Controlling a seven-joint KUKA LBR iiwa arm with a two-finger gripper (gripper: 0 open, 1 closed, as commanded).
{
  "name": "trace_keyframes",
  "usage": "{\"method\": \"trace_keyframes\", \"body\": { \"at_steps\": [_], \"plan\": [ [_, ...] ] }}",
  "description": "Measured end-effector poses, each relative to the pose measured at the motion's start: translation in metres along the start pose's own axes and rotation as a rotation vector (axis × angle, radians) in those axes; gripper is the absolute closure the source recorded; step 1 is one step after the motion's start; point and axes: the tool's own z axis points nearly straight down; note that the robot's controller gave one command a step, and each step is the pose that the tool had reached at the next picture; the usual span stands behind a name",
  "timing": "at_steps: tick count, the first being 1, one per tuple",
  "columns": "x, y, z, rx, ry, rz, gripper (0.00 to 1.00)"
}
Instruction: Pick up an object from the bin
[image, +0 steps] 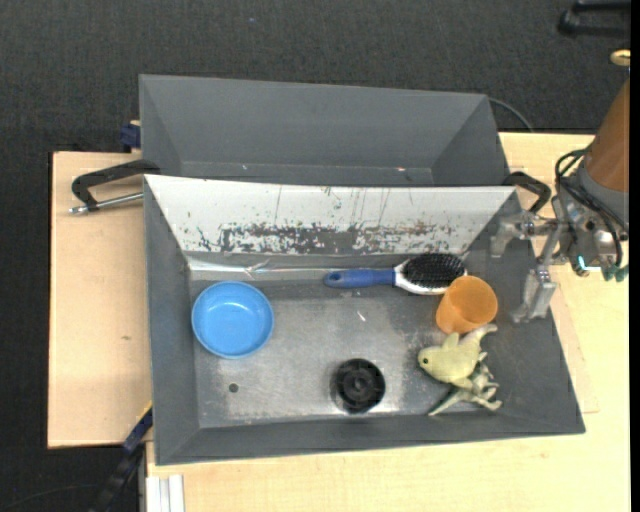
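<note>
Dark carpet surrounds a pale wooden table (400, 482), and on it stands the grey metal bin (300, 130), its floor scuffed and mostly bare. The gripper (538, 285) hangs over the bin's sloping right wall. From this angle I cannot tell whether its claw is spread or pressed together.

The thing nearest to it is an orange cup (466, 305) at the right of the floor. The cup sits just beside the black bristled head of a blue-handled hairbrush (395, 276), which lies along the back wall. In front of the cup, touching it or nearly so, is a yellow toy animal (455, 365). A blue bowl (232, 318) at the left and a black round thing (357, 385) at the front centre lie well apart from these.

The cup looks like thin, stiff plastic, so it is probably light, with smooth sides that would slip under a squeeze across its body. Its mouth seems to face upward, perhaps a little tilted. The surest hold is likely a pinch on the wall at the rim, inside and outside, on the side toward the arm and away from the brush. The toy is probably soft rubber with an uneven outline, and its thick middle offers the best purchase.
</note>
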Motion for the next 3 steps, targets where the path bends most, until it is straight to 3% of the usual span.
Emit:
{"method": "trace_keyframes", "body": {
  "at_steps": [1, 2, 3],
  "plan": [
    [-0.021, 0.02, 0.143, 0.002, -0.024, 0.054, 0.0],
    [-0.017, 0.023, 0.145, -0.004, -0.009, 0.051, 1.0],
    [-0.044, -0.003, -0.004, 0.004, -0.02, 0.051, 1.0]
  ]
}}
